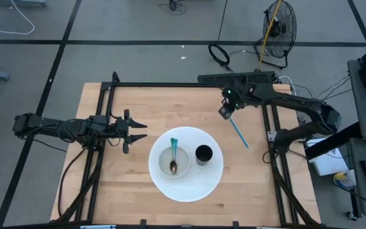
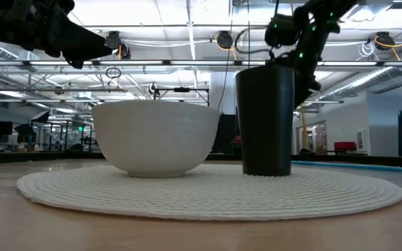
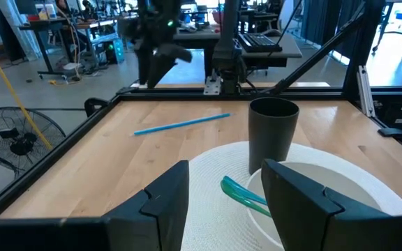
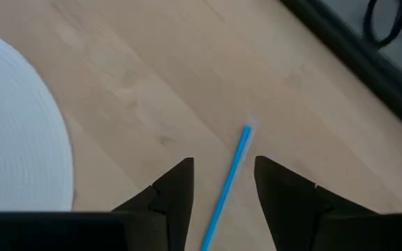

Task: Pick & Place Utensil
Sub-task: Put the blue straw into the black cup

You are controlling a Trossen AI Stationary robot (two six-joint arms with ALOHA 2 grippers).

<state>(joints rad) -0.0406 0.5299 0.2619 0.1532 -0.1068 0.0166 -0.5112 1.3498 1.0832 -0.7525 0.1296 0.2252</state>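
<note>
Right gripper [image 4: 223,183]: fingers spread, nothing between them; it hangs above the far end of the thin blue plastic straw [image 4: 230,174], with the shaft running up through the gap. Judged to be lined up for a descent onto the straw.
Straw position: flat on the pale wooden table top [image 1: 126,108], at about 2 o'clock from the round white woven placemat [image 1: 199,184], clear of its edge. In the high view the straw [image 1: 238,133] slants from under the right gripper [image 1: 225,112] toward 5 o'clock.
Straw handling: thin and lying flat, so the fingertips would likely need to reach the wood to catch it.
Black plastic cup [image 1: 203,154]: upright on the placemat, at 3 o'clock from the white ceramic bowl [image 1: 164,156]. It is the nearest open vessel to the straw; judged the probable destination, though the task does not name one.
Bowl contents: a teal-handled metal spoon [image 1: 173,157] rests inside, handle toward 12 o'clock, apparently already placed.
Left gripper [image 1: 137,131]: fingers spread and empty, held above the table at 9 o'clock from the placemat, pointing at it; judged waiting, clear of the right arm's path.
Task stage: straw not yet grasped.
</note>
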